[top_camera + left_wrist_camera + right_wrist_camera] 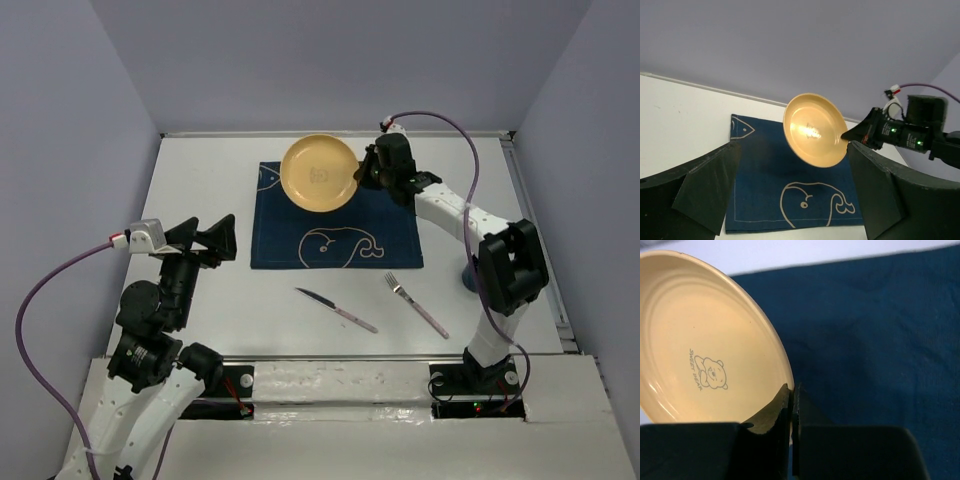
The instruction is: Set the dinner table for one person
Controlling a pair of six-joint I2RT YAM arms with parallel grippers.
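Right fingers (366, 172) are closed tight on the rim of the yellow plate (318, 173). The pinch is thin, edge only: the wrist view shows just the lip between them. The plate hangs clear above the blue whale mat (392, 238), tilted, its face turned partly toward the left fingers (220, 242), which stand wide open and empty, well apart from it. The worktop (200, 180) lies beneath everything, with the mat spread on it under the held plate. Knife (336, 310) and fork (416, 304) lie on the worktop behind the right fingers, toward the arm bases, off the mat. Judgement: the step in hand is seating the plate on the mat. To do it well, the arm should level the plate first, centre it over the mat, lower until the base rests flat, and only then part the fingers. An edge pinch on a tilted plate could slip or swing, so a slow descent seems wise. Releasing early risks a clatter or a skewed mat.
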